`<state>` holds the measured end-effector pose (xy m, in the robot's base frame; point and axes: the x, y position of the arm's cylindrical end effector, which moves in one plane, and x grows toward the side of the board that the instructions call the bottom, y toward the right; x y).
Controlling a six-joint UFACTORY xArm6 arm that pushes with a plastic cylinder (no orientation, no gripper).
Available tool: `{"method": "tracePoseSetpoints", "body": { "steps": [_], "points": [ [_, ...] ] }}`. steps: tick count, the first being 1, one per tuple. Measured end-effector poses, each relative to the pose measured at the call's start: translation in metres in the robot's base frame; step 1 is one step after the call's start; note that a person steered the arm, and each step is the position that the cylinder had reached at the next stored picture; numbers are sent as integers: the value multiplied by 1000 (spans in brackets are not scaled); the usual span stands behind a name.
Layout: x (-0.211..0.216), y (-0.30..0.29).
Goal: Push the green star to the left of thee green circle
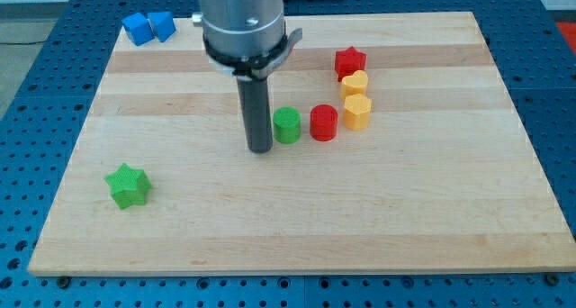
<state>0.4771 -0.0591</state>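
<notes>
Green star (127, 185) sits near the board's lower-left corner, well apart from the green circle (287, 125). My tip (260, 149), a bare rod with nothing to clamp, stands just left of the circle. You're at the approach step: circle behind the star, then push rightward.

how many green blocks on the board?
2. Green star near the view's bottom left; green circle mid-board, just right of my tip. The rod could hide another behind it.
</notes>
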Motion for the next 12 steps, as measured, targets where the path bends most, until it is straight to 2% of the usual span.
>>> {"method": "tracePoseSetpoints", "body": {
  "steps": [2, 3, 4, 6, 7, 9, 11, 12],
  "points": [
    [99, -76],
    [114, -159],
    [97, -215],
    [40, -174],
    [34, -151],
    [60, -150],
    [63, -86],
    [80, -78]
  ]
}}
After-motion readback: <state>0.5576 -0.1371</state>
